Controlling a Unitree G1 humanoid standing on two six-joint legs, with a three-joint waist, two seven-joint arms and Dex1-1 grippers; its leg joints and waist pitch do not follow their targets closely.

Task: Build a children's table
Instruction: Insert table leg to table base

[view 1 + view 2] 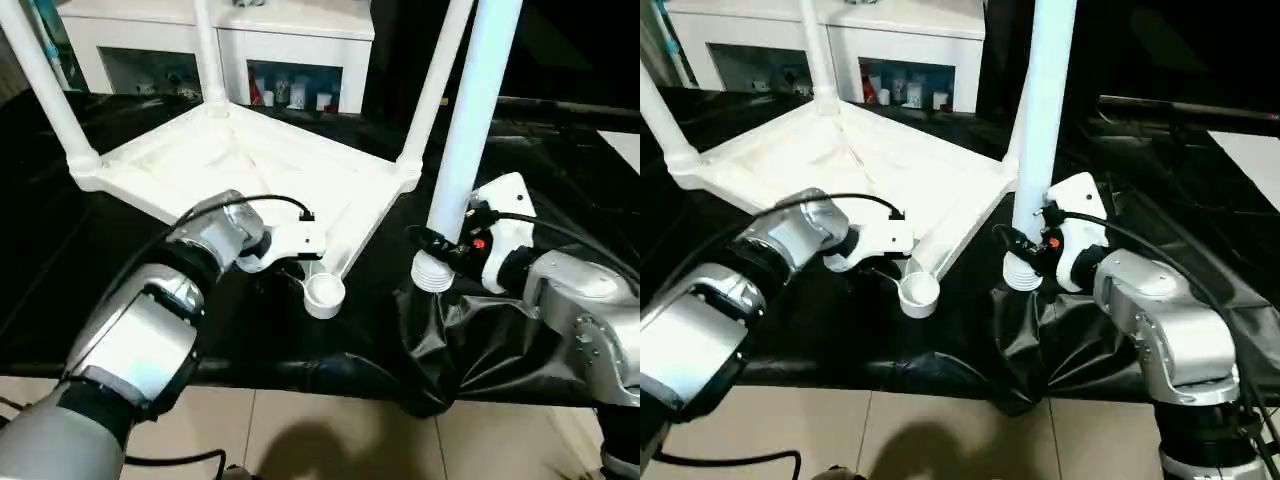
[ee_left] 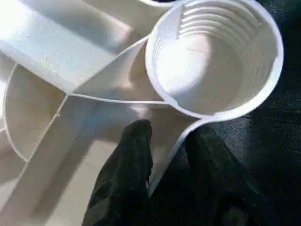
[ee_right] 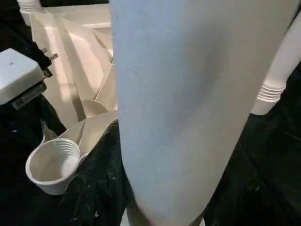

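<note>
Nearest the front edge of the black-sheeted work table [image 1: 120,300], the empty corner socket [image 1: 324,294] is sitting open, nothing seated in it. The left gripper [image 2: 167,155] is pinching the tabletop [image 1: 250,165] rim just beside that socket, one finger either side of the wall. To the right, the right gripper [image 1: 1035,245] is clamping the fourth leg [image 1: 470,130] upright, its ribbed end held above crumpled sheet. Three legs are standing in the farther sockets. A white cabinet [image 1: 280,50] is standing behind.
</note>
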